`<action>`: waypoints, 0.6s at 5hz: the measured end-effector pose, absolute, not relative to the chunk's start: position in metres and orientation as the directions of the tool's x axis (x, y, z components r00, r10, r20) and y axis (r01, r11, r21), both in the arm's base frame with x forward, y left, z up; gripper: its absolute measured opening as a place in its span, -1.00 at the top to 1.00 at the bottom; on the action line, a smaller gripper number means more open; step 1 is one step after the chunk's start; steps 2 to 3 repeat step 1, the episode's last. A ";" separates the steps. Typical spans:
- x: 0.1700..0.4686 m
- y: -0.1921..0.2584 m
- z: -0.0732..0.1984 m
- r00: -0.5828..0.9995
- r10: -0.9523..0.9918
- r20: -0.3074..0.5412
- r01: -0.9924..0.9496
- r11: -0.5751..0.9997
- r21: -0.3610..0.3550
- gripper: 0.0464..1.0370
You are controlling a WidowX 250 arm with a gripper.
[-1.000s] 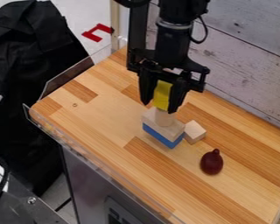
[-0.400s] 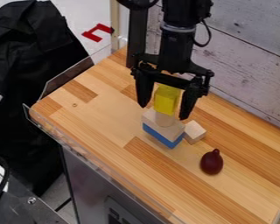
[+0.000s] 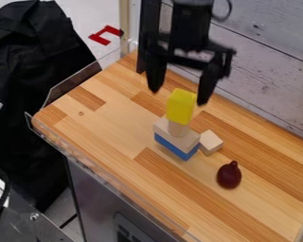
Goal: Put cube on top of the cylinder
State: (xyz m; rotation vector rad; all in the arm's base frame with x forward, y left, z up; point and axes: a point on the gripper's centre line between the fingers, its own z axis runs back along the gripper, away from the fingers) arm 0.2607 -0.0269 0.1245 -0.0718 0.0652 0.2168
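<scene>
Tool (image 3: 179, 96): fingers parted, over cube.
Yellow cube (image 3: 181, 107): on cylinder (image 3: 178, 129).
Beneath: pale block (image 3: 189, 140) on blue block (image 3: 177, 150).
Beside: 1 wooden block (image 3: 211, 143).
Bench (image 3: 116, 125): also 1 dark-red bulb-shaped object (image 3: 229, 175).

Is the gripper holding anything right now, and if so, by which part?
Nothing is held: the gripper hangs open above the yellow cube, which rests on the cylinder.

The bright yellow, block-shaped cube (image 3: 181, 106) stands upright and released on top of the short, pale natural-wood cylinder (image 3: 177, 129), which itself stands upright on a pale wooden block (image 3: 183, 141) lying over a blue one (image 3: 176, 148) on the wood-striped bench (image 3: 116, 123).
</scene>
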 end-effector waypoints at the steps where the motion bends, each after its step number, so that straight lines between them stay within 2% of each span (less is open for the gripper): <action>1: 0.255 -0.025 0.138 0.980 0.194 -0.050 -0.196 0.979 -0.047 -0.93; 3: 0.255 -0.025 0.138 0.980 0.194 -0.050 -0.196 0.979 -0.047 -0.93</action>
